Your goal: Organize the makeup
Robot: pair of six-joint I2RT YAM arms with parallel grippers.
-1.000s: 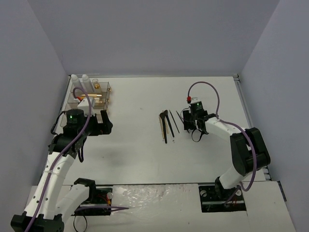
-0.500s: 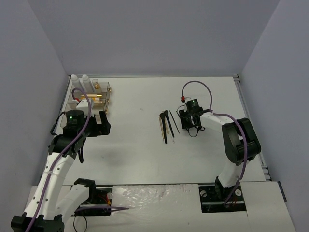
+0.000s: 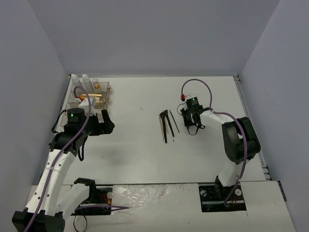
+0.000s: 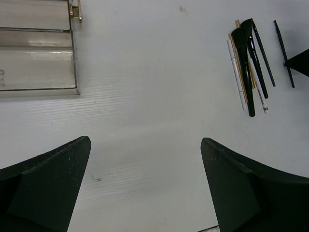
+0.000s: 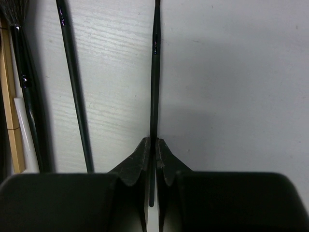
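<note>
My right gripper [image 5: 155,145] is shut on a slim black brush [image 5: 155,72] that lies flat on the white table, pinched near its end. Left of it lie another slim black brush [image 5: 72,87], a bristled brush [image 5: 24,72] and a thin wooden stick [image 5: 7,96]. The overhead view has this group of brushes and sticks [image 3: 166,125] mid-table, just left of the right gripper [image 3: 185,118]. My left gripper [image 4: 145,145] is open over bare table with nothing in it. Two white-grey bottles [image 3: 80,79] and a gold-capped vial [image 3: 98,87] stand at the back left.
A clear acrylic drawer box [image 3: 91,96] sits at the back left, just beyond the left gripper [image 3: 107,123]; its front step [image 4: 38,63] shows in the left wrist view. Grey walls bound the table on three sides.
The right gripper has shifted slightly left and its jaws have closed onto the slim black brush. The left arm has barely moved.
</note>
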